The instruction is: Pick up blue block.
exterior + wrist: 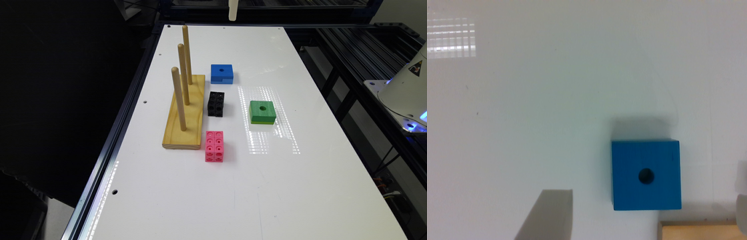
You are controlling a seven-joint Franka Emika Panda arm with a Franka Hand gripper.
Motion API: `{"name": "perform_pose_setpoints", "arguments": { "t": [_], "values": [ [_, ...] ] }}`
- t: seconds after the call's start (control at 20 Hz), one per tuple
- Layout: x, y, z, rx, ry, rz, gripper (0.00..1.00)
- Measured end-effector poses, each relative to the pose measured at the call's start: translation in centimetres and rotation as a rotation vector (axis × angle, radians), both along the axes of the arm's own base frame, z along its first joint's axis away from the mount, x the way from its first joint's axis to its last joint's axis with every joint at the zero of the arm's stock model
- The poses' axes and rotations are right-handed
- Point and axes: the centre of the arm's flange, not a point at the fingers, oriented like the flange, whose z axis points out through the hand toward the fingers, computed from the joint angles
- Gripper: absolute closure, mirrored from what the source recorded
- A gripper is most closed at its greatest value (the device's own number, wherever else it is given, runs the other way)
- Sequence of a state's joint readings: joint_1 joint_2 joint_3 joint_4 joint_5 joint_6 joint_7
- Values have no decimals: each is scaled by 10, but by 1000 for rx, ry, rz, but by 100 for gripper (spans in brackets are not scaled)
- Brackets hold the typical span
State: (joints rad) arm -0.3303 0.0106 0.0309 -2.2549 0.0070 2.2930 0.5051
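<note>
Blue block [646, 174]: squarish, flat, centre hole, lying free on the white table [300, 186] just beside the wooden peg base [185, 113]; apparently rigid, light and smooth-sided, best gripped across two opposite flat sides; jaw spread cannot be told.

Blue block [222, 73] open above; peg stand [185, 113] crowds beside.

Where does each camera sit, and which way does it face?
Exterior view: above one short end of the white table, looking down along it; the arm's white base at the exterior view's right, the gripper at the top edge.
Wrist view: on the wrist, facing straight down; its grey fingers show, apart.
Shared: the bright-blue square block with a round hole, the wooden peg base.
</note>
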Motion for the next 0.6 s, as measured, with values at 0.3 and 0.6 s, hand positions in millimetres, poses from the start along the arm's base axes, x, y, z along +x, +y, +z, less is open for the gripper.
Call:
{"name": "perform_pose_setpoints", "arguments": {
  "t": [0.3, 0.6],
  "values": [
    [3, -1, -29, 7, 17, 0, 0],
    [8, -2, -56, 9, 19, 0, 0]
  ]
}}
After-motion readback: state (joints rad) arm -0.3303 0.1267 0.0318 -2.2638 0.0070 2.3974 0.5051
